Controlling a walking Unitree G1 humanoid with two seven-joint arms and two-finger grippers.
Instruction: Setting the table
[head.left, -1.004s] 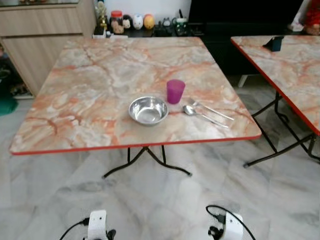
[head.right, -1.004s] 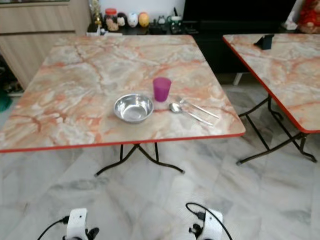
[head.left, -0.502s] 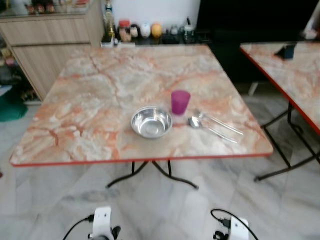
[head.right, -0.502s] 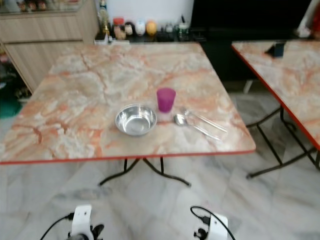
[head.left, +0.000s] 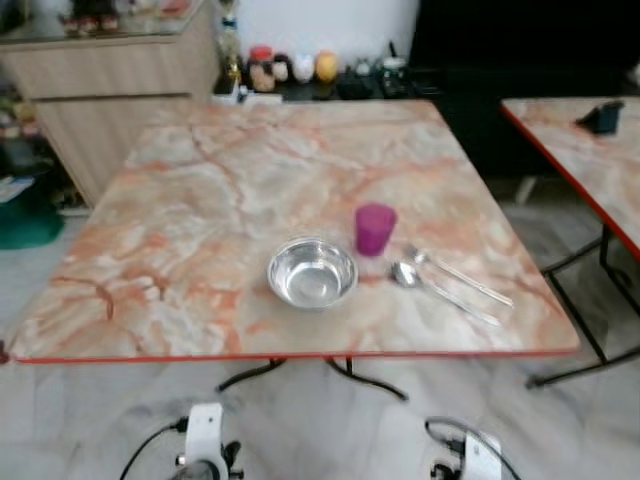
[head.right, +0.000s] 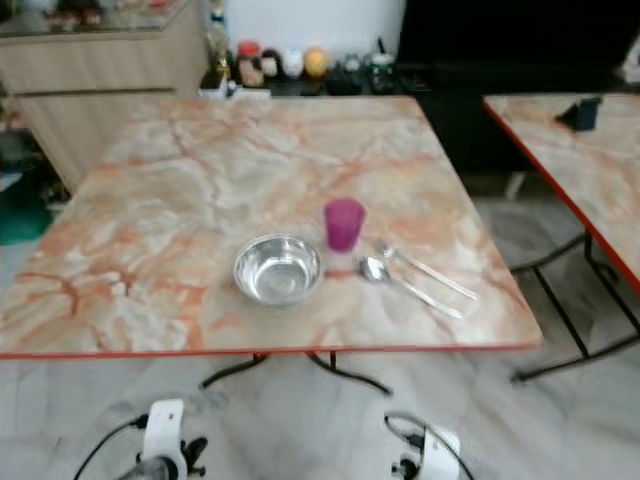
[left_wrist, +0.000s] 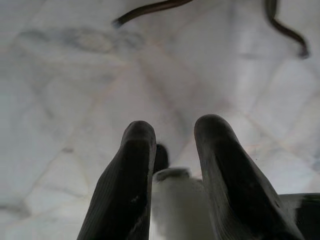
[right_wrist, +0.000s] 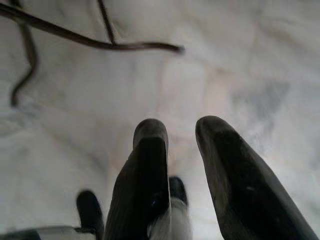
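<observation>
Steel bowl (head.left: 312, 273) being shown on marble table (head.left: 180, 230); purple cup (head.left: 375, 229) just behind-right of bowl, spoon (head.left: 404, 274) and fork (head.left: 460, 285) beside it. Left gripper (left_wrist: 172, 145) and right gripper (right_wrist: 181, 150) being held low, fingers spread, nothing pinched. Setting not yet complete; arms best kept clear of table edge.

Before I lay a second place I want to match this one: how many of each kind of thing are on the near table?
Steel bowl: 1
Purple cup: 1
Spoon: 1
Fork: 1
Total: 4, grouped near the front edge of the marble-pattern table.
</observation>
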